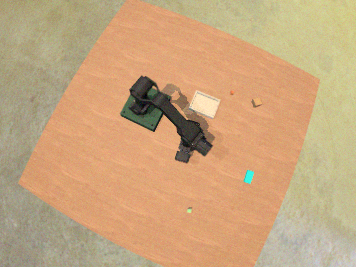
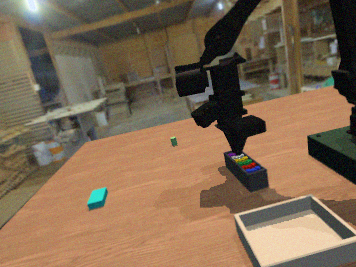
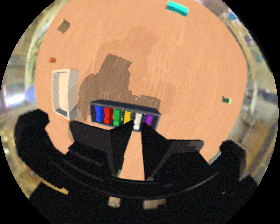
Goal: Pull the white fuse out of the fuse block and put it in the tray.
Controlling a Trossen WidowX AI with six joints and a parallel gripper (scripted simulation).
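The white fuse (image 2: 237,156) (image 3: 137,118) stands in the dark fuse block (image 2: 257,182) (image 3: 125,106), between the yellow fuse (image 2: 242,159) (image 3: 127,117) and the purple fuse (image 2: 231,154) (image 3: 149,120). My gripper (image 2: 238,152) (image 3: 138,123) points down at the white fuse and is open by a narrow gap with nothing held. Its tips are right at the fuse's top; whether they are around it or just above cannot be told. The pale tray (image 1: 205,104) (image 2: 310,259) (image 3: 73,95) is empty. The arm hides the block in the top view.
Green (image 3: 117,117), red (image 3: 108,115) and blue (image 3: 99,114) fuses fill the block's other end. A cyan block (image 1: 249,176) (image 2: 97,198) (image 3: 177,8), a small green piece (image 1: 189,210) (image 2: 173,141) (image 3: 226,100), a tan cube (image 1: 257,102) and an orange piece (image 1: 232,92) lie farther off.
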